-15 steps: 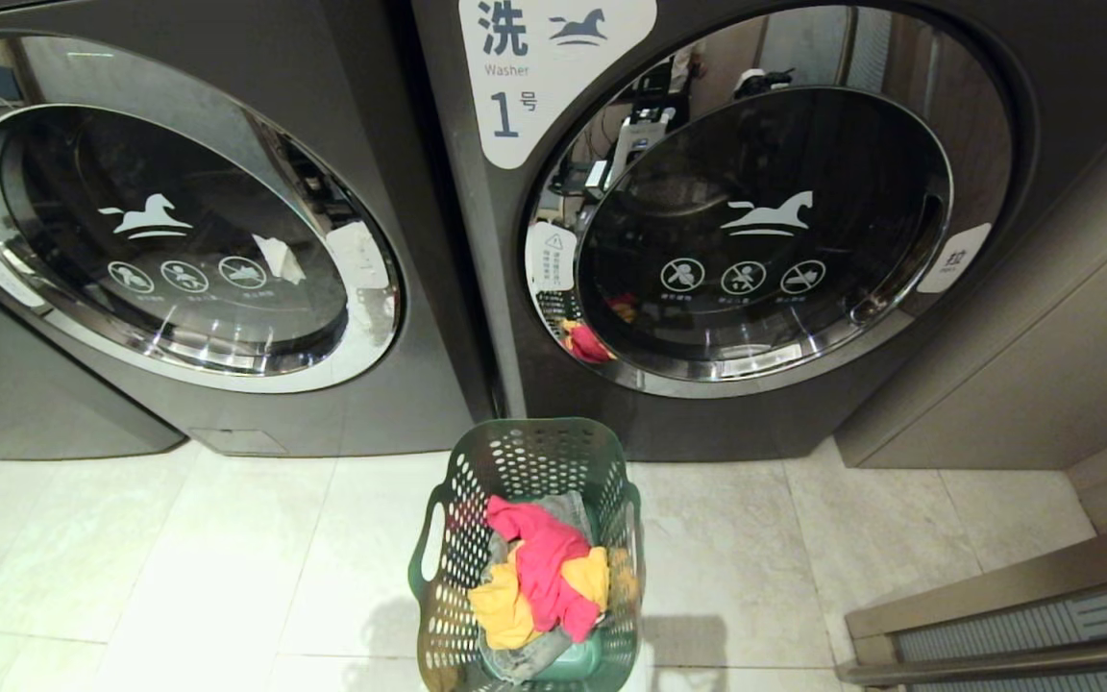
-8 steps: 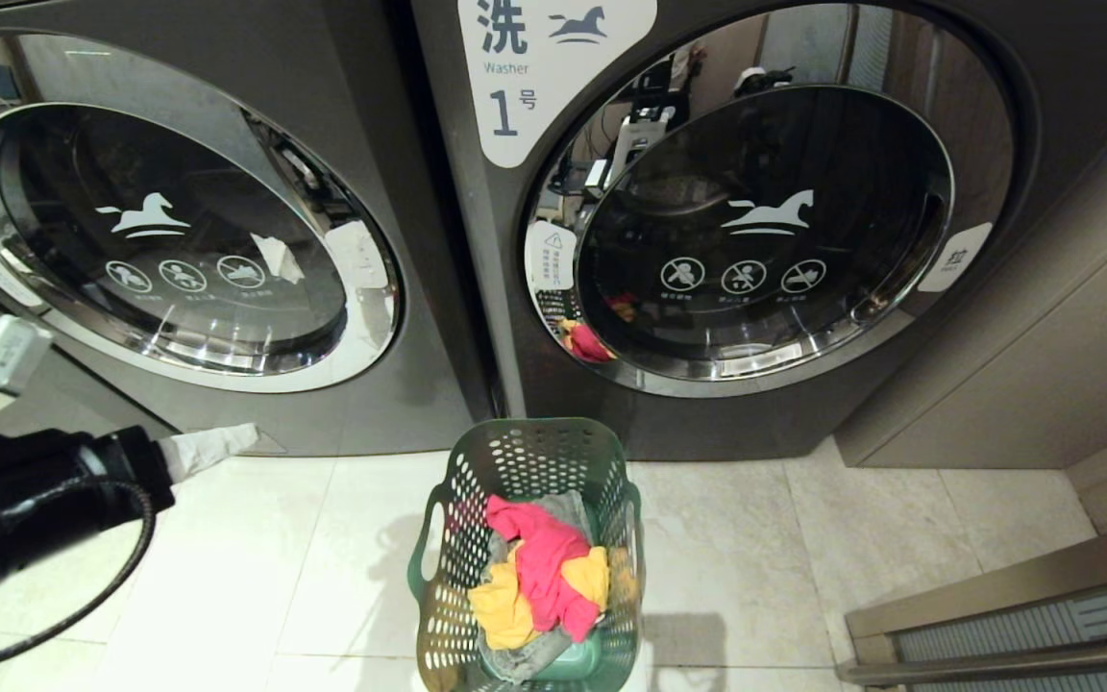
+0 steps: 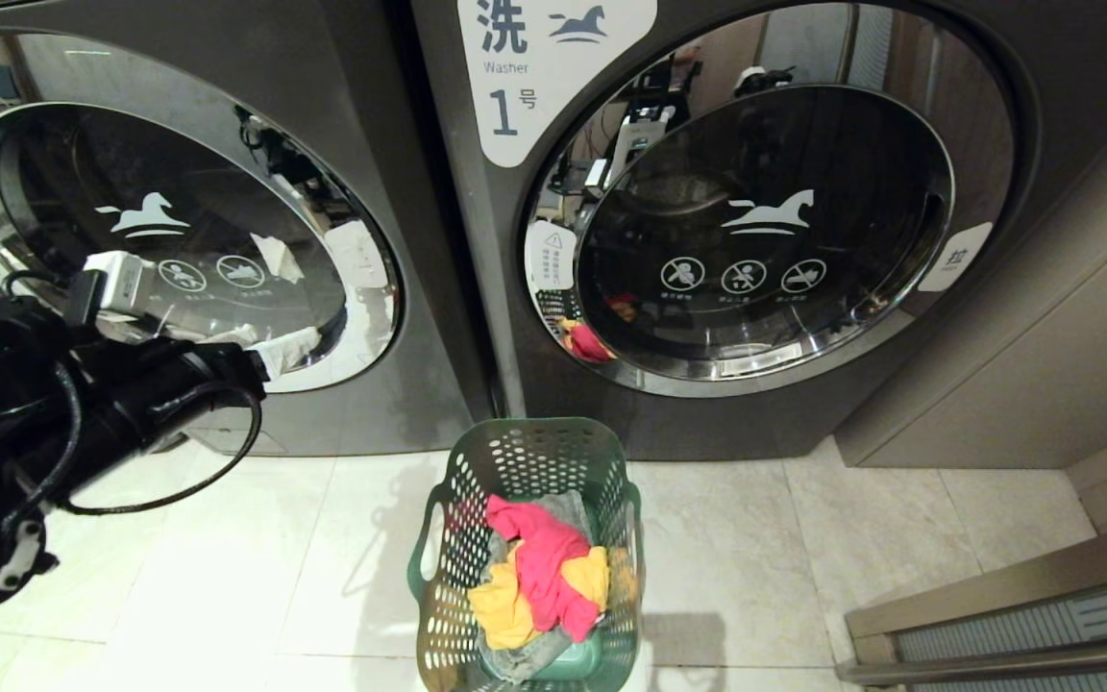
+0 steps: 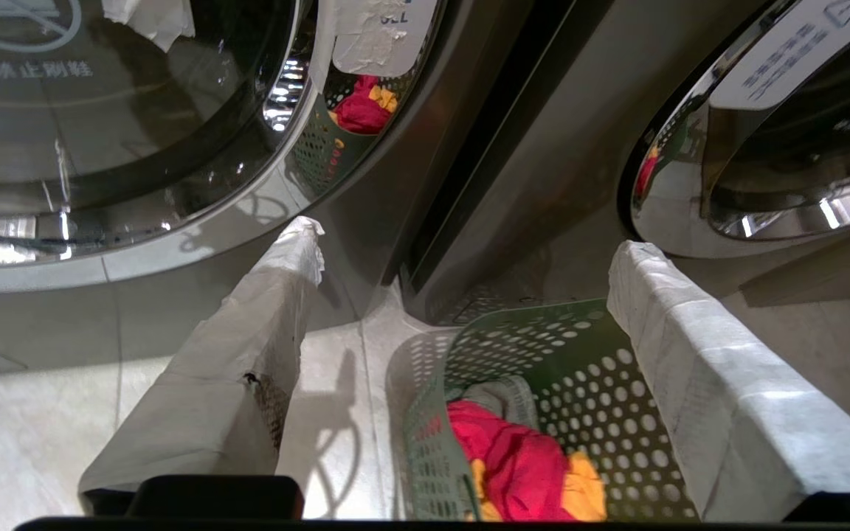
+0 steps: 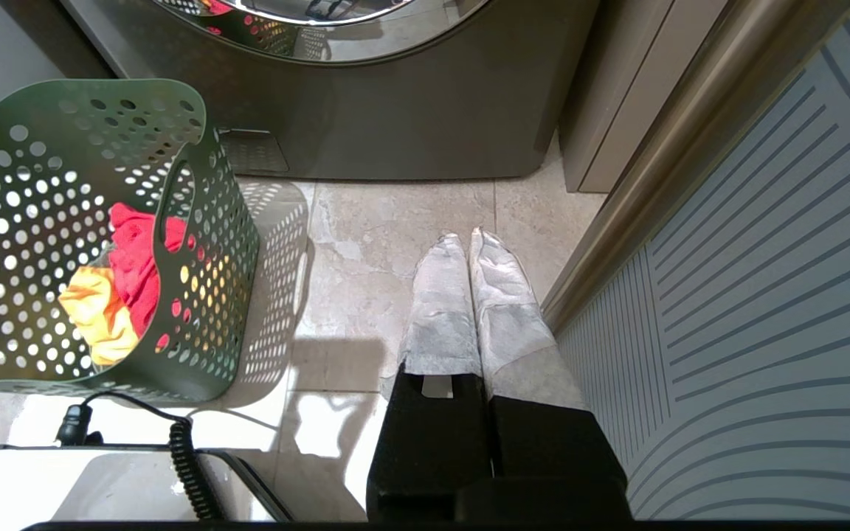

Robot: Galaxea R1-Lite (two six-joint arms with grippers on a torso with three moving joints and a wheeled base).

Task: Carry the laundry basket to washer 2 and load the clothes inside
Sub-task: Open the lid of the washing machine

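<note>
Two dark grey washers filled the upper frame, and going left to right, the left gripper (image 3: pixel 270 348) hung at middle left before the unlabelled left washer's door (image 3: pixel 179 240), its white-wrapped fingers (image 4: pixel 248 354) spread wide and holding nothing, presumably readied to reach for the basket. At bottom centre the laundry basket (image 3: pixel 527 461) stood on the tiled floor (image 3: pixel 227 577), in front of the gap between the machines, holding pink, yellow and grey clothes (image 3: pixel 544 577). Upper right stood the closed washer marked "1" (image 3: pixel 515 86). Off to the right, the right gripper (image 5: pixel 469 247) pointed at bare floor, fingers pressed together, empty, seemingly parked.
</note>
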